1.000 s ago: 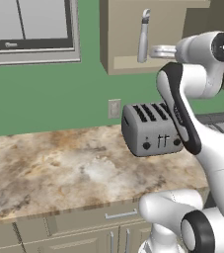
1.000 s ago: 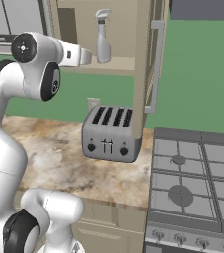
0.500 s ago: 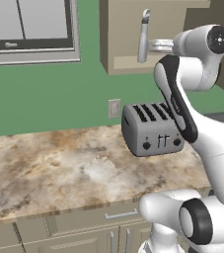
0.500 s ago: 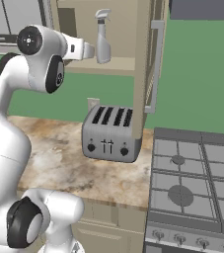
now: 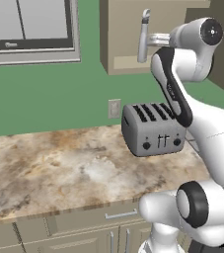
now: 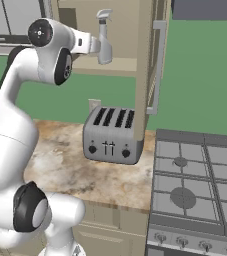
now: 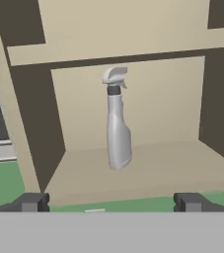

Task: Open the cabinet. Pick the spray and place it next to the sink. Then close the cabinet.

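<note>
- Your gripper [image 7: 111, 202] has its jaws spread wide, empty, level with the cabinet [image 6: 144, 60] shelf.
- The spray [image 7: 117, 121] stands upright on that shelf, centred ahead, apart from the fingertips [image 7: 32, 201].
- Drive straight in and pinch the bottle's body below the neck, not the nozzle.
- Mind the toaster [image 5: 153, 129] on the tabletop [image 5: 59, 168] when lowering.

Wall [image 5: 54, 99]: flat green, behind bench. 
Window [image 5: 29, 27]: upper left in left base view, grey panes, pale frame, dark lower rail. 
Wall outlet [image 5: 114, 107]: pale plate on wall, just left of toaster. 
Bench [image 5: 49, 168]: brown marbled top, wood-toned front edge. 
Toaster [image 6: 112, 135]: silver, four slots, dark knobs on front, standing on bench near wall. 
Base drawers [image 5: 84, 222]: beige fronts, silver bar pulls, under bench. 
Stove [image 6: 197, 185]: grey gas hob, dark grates, knobs along front, right of bench.
</note>
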Controlling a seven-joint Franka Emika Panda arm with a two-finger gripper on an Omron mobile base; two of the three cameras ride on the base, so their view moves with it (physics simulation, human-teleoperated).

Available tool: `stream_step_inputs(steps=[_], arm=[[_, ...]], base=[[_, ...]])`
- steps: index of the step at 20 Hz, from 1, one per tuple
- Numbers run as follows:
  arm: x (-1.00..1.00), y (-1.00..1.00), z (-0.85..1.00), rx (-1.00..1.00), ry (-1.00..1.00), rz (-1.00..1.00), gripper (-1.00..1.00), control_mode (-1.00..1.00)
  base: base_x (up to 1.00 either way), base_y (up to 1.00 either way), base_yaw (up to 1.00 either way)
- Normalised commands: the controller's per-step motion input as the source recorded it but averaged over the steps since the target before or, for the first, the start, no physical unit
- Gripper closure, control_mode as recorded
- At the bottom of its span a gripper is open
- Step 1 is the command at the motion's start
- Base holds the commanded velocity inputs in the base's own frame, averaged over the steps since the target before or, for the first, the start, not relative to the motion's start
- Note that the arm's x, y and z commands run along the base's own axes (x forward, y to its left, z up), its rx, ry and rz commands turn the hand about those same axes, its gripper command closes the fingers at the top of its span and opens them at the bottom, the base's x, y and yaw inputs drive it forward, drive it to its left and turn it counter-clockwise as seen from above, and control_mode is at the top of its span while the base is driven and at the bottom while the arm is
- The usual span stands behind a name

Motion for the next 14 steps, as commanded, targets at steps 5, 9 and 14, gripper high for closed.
stream_step_inputs(steps=[5,9,14], arm=[[0.43,-0.02,0.00,-0.01,0.01,0.00,-1.00,-1.00],[0.36,0.00,0.00,-0.02,0.00,0.00,-1.00,-1.00],[0.41,0.00,0.00,-0.03,0.00,0.00,-1.00,-1.00]], base=[[0.00,0.00,0.00],[0.00,0.00,0.00],[0.00,0.00,0.00]])
